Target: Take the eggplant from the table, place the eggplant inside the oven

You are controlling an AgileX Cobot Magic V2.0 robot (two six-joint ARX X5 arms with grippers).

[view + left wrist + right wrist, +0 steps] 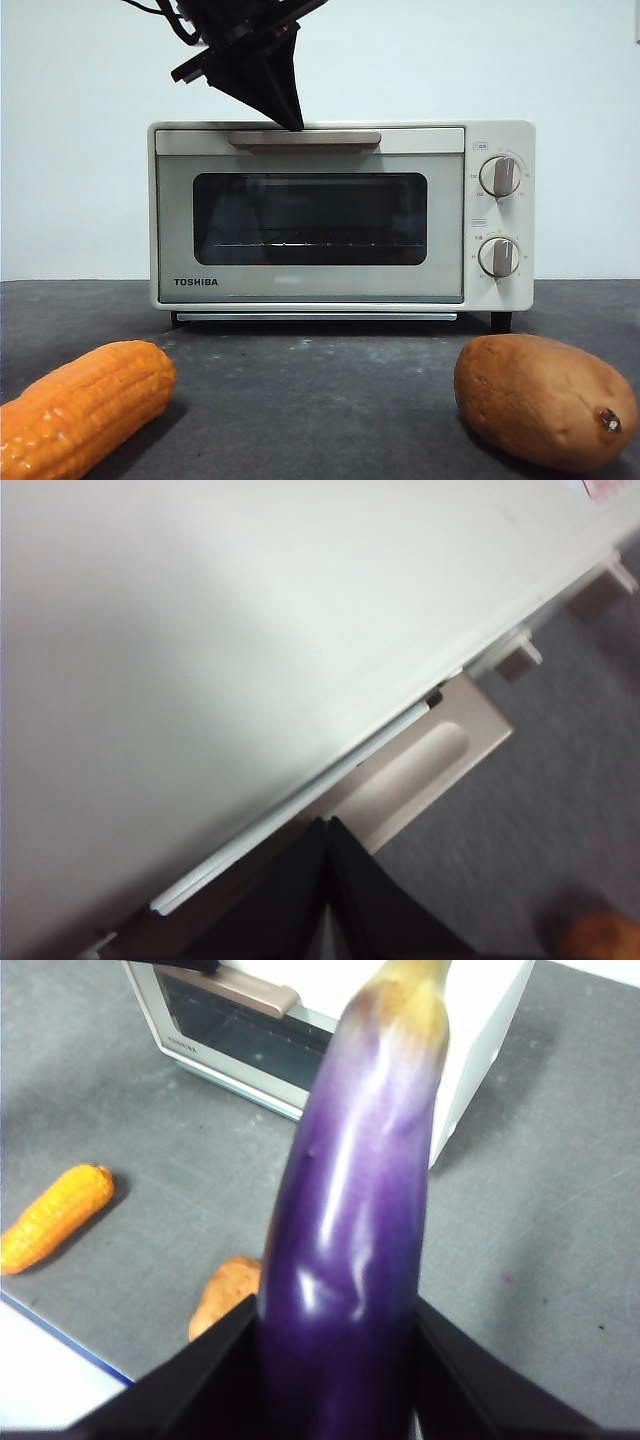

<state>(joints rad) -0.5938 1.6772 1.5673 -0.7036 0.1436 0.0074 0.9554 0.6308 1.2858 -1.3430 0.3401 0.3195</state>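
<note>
Eggplant [355, 1230] sits clamped between the two black jaws of the right claw [340, 1360], glossy purple, its pale yellowish stem end pointing away from the wrist toward the oven [300, 1020]. It is lifted clear of the counter [540, 1210], which shows grey and speckled well below it in the right wrist view. The jaws press against both flanks of the thick lower part of the eggplant, so the claw is gripping it firmly around the body rather than near the stem.

From that view the oven stands beyond the eggplant, its door closed, with the beige handle bar [250, 992] across the top of the glass. The corn cob [55, 1215] lies on the counter off to one side, and the sweet potato [225, 1295] shows partly, just beside the eggplant's outline and lower down on the counter.

In the front view the left claw [290, 120] comes down dark from above, its tip touching or just at the oven's handle bar [305, 139]. The left wrist view shows its two jaws pressed together, closed on nothing, right beside the handle bar [420, 770] and the cream top of the oven [250, 630]. The corn cob [85, 405] and sweet potato [545, 400] lie in front of the oven [340, 215] on the counter [320, 390], well apart.
</note>
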